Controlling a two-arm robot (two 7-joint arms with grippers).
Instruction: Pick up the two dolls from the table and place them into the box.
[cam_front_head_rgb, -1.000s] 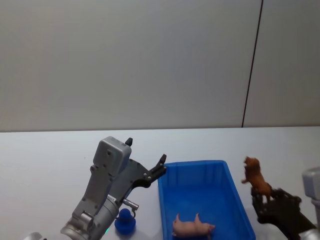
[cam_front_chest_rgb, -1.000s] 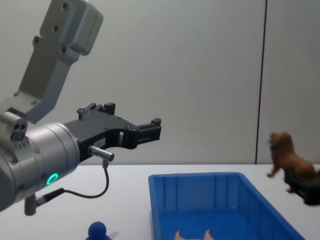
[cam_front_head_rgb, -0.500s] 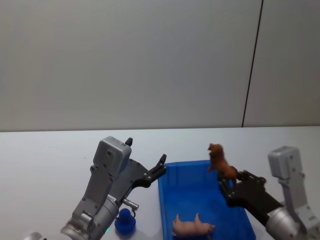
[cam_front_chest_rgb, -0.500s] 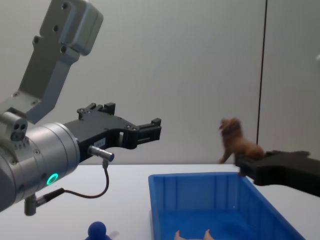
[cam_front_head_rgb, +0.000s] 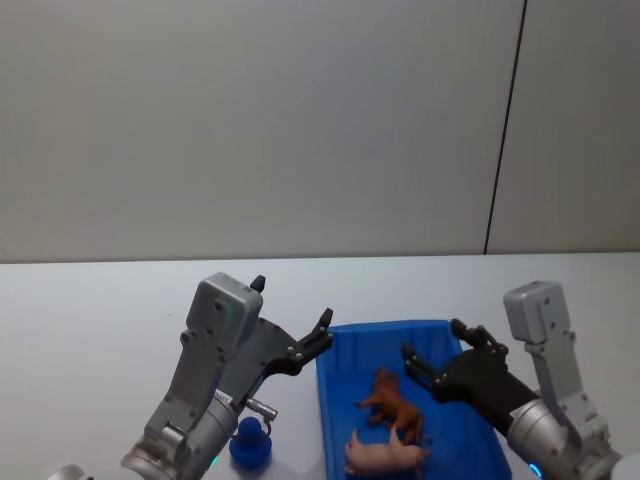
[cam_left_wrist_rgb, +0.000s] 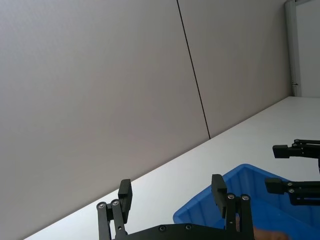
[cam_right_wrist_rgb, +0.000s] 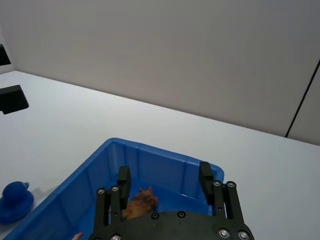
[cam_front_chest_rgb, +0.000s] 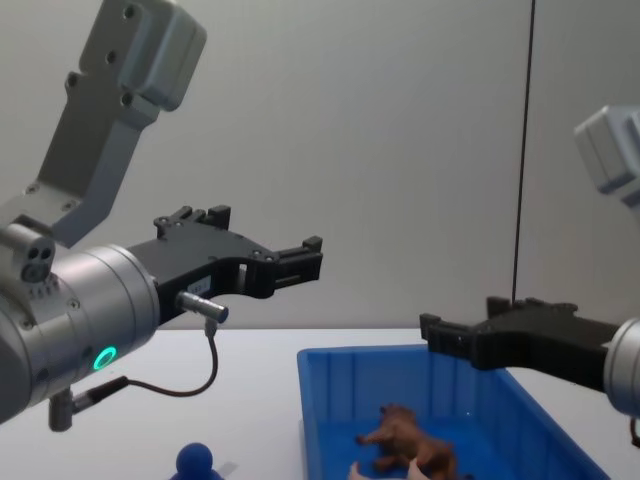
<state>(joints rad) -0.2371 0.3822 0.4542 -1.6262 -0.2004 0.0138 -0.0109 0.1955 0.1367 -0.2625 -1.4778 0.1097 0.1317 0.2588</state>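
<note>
We count two dolls. The brown doll (cam_front_head_rgb: 392, 403) lies inside the one box (cam_front_head_rgb: 390, 327), close against a single pink pig toy (cam_front_head_rgb: 385, 455). The blue doll (cam_front_head_rgb: 249, 444) sits on the table (cam_front_head_rgb: 90, 310), just beside the box's left wall and below our left arm. We see two grippers, both with fingers spread and holding nothing. The left gripper (cam_front_head_rgb: 292, 300) hangs above the table near the box's far left corner, and the right gripper (cam_front_head_rgb: 433, 340) hangs over the box's right side.

The box (cam_front_head_rgb: 390, 327) looks smooth glossy plastic, the brown doll (cam_front_head_rgb: 393, 403) furry, the table (cam_front_head_rgb: 100, 310) matt.
</note>
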